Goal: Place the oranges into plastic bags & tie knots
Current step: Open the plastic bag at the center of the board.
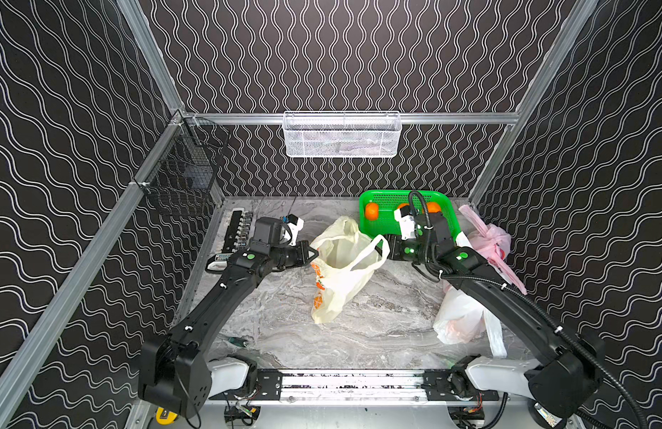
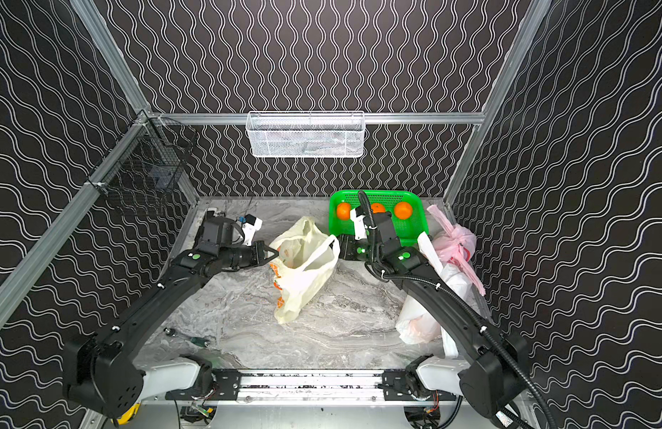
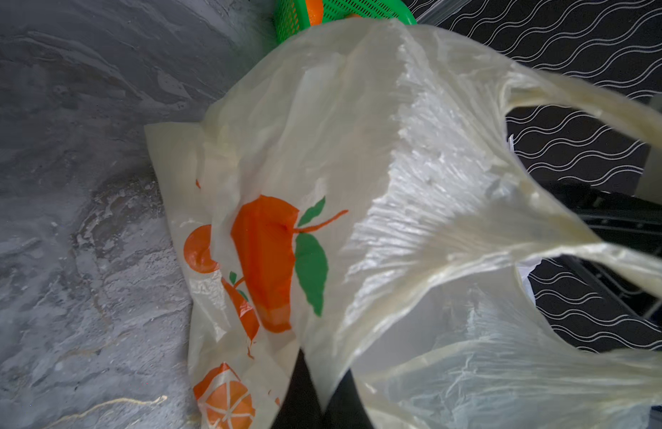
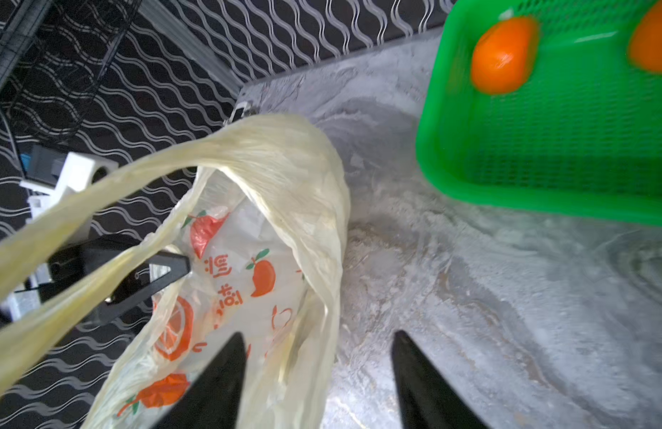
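Yellow bag (image 1: 340,282) is flimsy, slippery film; we'd grip its handles (image 1: 366,254). Left hand (image 1: 316,254) pinches it; right hand (image 4: 317,334) gapes empty.

The centre bag (image 1: 340,275) lies mid-surface (image 1: 377,334) between my 2 end effectors, its mouth toward the back. My left end effector (image 1: 314,253) pinches its left rim, and my right end effector (image 1: 380,248) sits spread just beside its right handle. Behind and right of it, the basket (image 1: 389,192) stands at the back with 3 oranges (image 2: 402,210) in it. 2 more bags lie along the right edge under my right arm: the rear bag (image 1: 489,241) just beside the basket, the front bag (image 1: 459,319) nearer me.
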`<action>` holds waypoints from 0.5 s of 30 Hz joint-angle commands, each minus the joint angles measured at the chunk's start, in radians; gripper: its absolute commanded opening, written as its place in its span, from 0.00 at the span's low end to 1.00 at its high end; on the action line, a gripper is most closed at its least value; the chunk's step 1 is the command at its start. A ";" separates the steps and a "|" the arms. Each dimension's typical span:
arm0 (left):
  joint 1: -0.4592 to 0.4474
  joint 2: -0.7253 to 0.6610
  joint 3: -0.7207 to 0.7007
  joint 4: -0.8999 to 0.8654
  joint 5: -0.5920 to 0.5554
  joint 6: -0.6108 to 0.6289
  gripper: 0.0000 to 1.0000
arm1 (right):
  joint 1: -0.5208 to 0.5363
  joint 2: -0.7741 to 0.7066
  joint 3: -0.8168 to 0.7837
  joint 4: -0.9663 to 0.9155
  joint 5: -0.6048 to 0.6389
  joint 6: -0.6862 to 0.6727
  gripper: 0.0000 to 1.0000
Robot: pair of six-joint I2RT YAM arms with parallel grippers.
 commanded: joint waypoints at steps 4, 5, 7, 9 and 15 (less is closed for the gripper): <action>0.094 0.027 -0.051 0.205 0.170 -0.081 0.00 | -0.014 0.022 0.098 -0.156 0.264 -0.062 0.99; 0.111 0.031 -0.064 0.235 0.191 -0.095 0.00 | -0.014 0.035 0.122 -0.182 0.303 -0.054 1.00; 0.149 0.042 -0.098 0.297 0.235 -0.133 0.00 | -0.016 0.070 0.193 -0.257 0.405 0.009 0.99; 0.176 0.050 -0.119 0.327 0.260 -0.140 0.00 | -0.017 0.076 0.203 -0.252 0.432 -0.021 1.00; 0.216 0.039 -0.127 0.286 0.275 -0.078 0.00 | -0.132 0.050 0.160 -0.194 0.421 -0.086 0.99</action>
